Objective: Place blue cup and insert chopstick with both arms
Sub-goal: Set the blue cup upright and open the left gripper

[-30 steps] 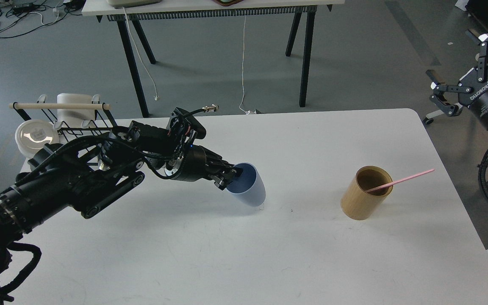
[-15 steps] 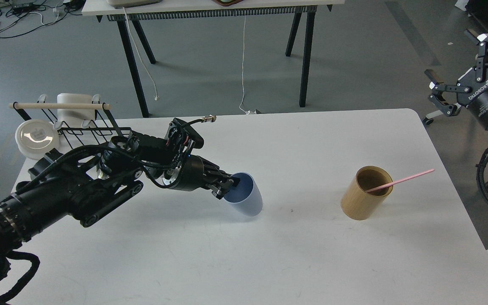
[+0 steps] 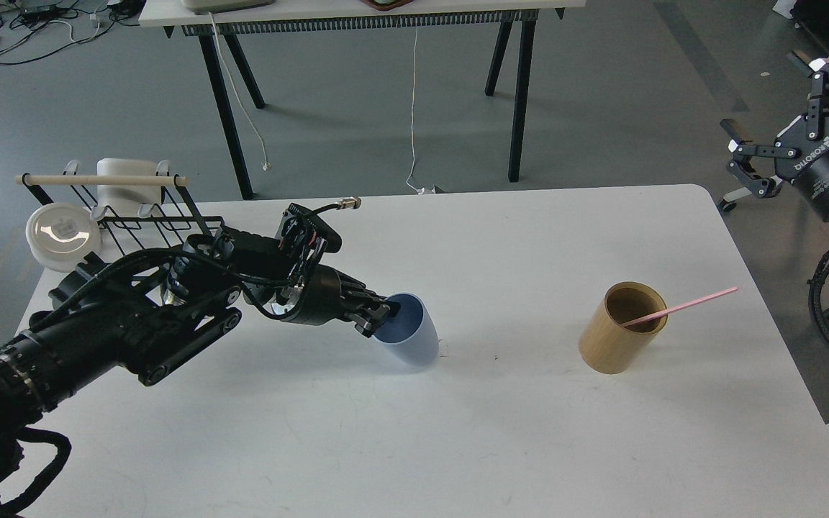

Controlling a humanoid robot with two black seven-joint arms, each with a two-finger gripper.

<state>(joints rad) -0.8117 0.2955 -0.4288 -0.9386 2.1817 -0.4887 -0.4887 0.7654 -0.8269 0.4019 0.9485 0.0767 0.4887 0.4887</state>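
Cup (image 3: 409, 337), light blue, darker inside: tilted on the white table (image 3: 458, 432) left of centre, mouth turned toward the left arm, base down to the right. Left gripper (image 3: 383, 319): fingers clamped on the cup's rim, one finger inside the mouth and one outside; the arm reaches in low from the lower left.

Chopstick (image 3: 681, 306), thin, pink: lower end inside the wooden holder (image 3: 622, 329), leaning on the rim and slanting up to the right, free end past the holder. Holder: tan cylinder, upright, right of centre on the table, well apart from the cup.

Right gripper (image 3: 774, 108): off the table's right edge, raised above the floor, fingers spread wide apart, holding nothing, well apart from holder and chopstick.

Wire rack (image 3: 134, 208), black, with a pale wooden rod (image 3: 101, 180) across its top: far left corner of the table, behind the left arm. White round lid or dish (image 3: 62, 232): at the rack's left side. White item (image 3: 125, 183) in the rack: kind unclear.

Second table (image 3: 357, 14), black legs: beyond, on the grey floor, a white cable hanging from it.
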